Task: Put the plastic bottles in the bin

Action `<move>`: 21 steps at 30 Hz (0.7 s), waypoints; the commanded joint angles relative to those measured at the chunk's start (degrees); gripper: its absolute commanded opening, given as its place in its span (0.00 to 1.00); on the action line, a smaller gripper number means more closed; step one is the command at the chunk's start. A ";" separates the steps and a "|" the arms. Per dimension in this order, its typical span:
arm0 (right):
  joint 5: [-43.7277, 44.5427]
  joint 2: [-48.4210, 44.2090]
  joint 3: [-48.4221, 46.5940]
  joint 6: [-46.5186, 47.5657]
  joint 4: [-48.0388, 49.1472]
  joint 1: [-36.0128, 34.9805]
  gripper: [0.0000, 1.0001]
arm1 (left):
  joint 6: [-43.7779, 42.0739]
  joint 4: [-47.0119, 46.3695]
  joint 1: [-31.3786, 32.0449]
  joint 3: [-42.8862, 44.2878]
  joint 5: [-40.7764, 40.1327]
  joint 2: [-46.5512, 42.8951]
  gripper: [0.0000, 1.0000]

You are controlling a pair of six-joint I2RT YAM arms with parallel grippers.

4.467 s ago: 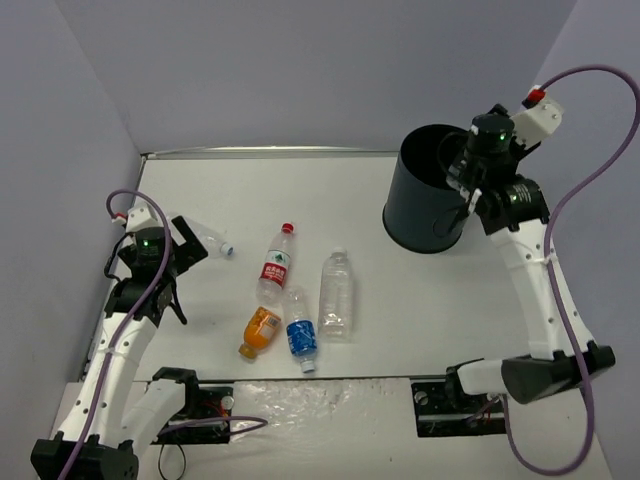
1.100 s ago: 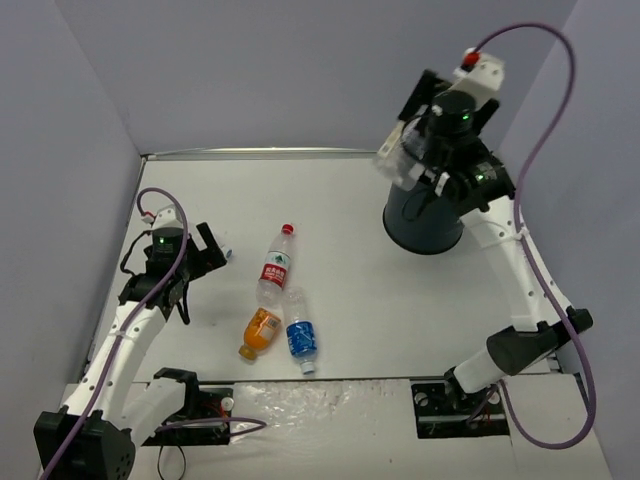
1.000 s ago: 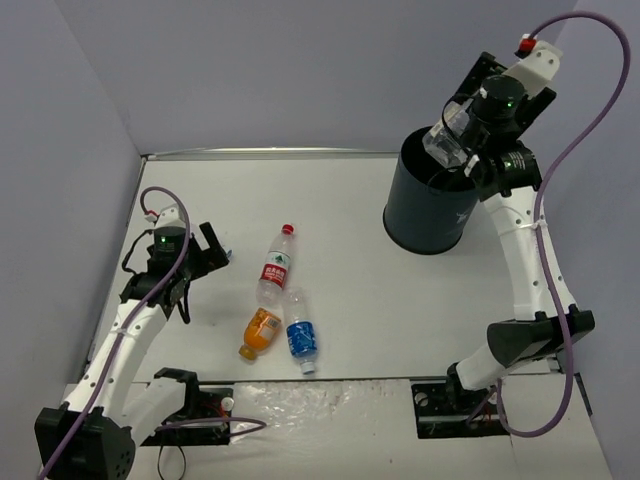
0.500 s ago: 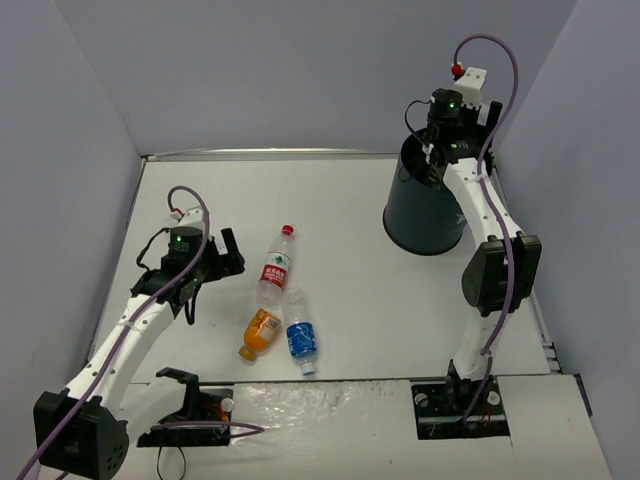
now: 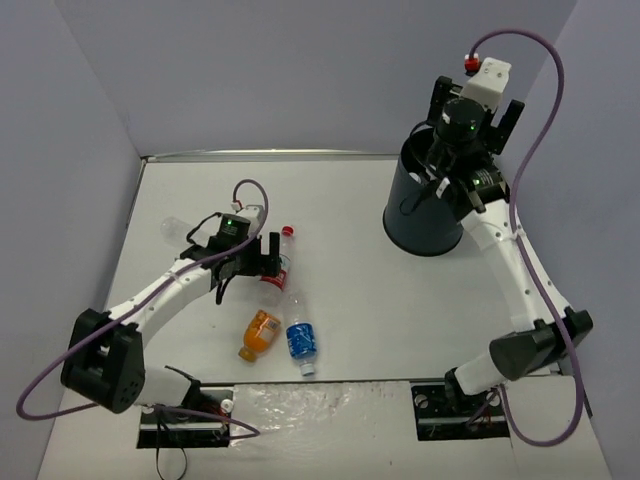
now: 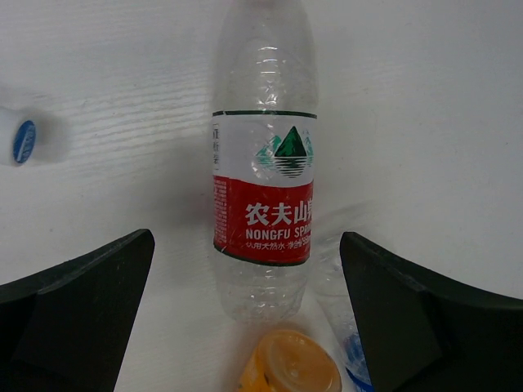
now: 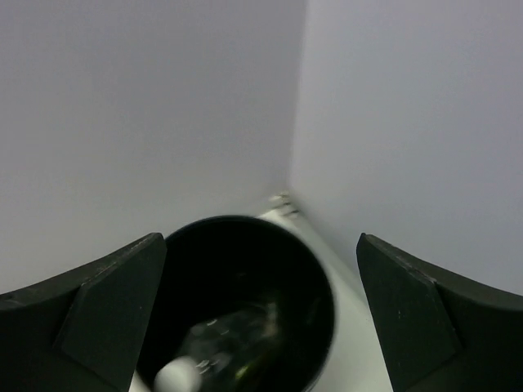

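The left hand (image 6: 246, 235) is spread wide and empty. It's coming down over the red-labelled bottle (image 6: 263, 204) without touching it, so that one looks lined up to be grabbed next. The right hand (image 7: 261, 238) is unclenched and empty too, hung over the bin (image 5: 425, 215) at the far right of the table (image 5: 400, 300). A clear bottle (image 7: 237, 343) can be seen lying inside.

So at least one is binned and four are left out. Those are the red one, the orange bottle (image 5: 261, 331), the blue-labelled bottle (image 5: 300, 338) and a small clear bottle (image 5: 175, 229) off to the left. The red one is laid flat, see-through and ribbed, with a red-and-white label and a green mountain logo.
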State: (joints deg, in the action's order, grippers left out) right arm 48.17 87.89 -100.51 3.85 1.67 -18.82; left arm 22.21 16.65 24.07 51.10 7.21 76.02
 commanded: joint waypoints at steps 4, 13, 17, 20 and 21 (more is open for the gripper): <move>-16.41 -21.25 25.82 -23.00 -3.11 -2.82 1.00 | -1.92 -5.17 1.33 9.28 -0.78 12.36 0.95; -25.99 -27.27 38.95 -32.06 -3.95 -3.14 1.00 | -1.24 -8.84 1.61 11.34 -1.08 20.98 0.69; -30.23 -28.02 41.84 -33.52 -4.12 -3.06 1.00 | -2.05 -8.42 1.21 13.95 -0.98 22.33 0.31; -33.74 -28.78 42.83 -34.65 -4.15 -3.06 1.00 | -3.06 -7.12 1.24 16.36 -0.64 22.55 0.22; -34.99 -28.77 42.79 -34.82 -4.13 -3.06 1.00 | -3.39 -6.53 1.24 17.86 -0.49 22.31 0.18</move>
State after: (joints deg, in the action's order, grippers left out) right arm 18.76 61.63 -57.32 -27.86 -5.74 -21.80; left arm 20.59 10.75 25.43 63.13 7.02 99.75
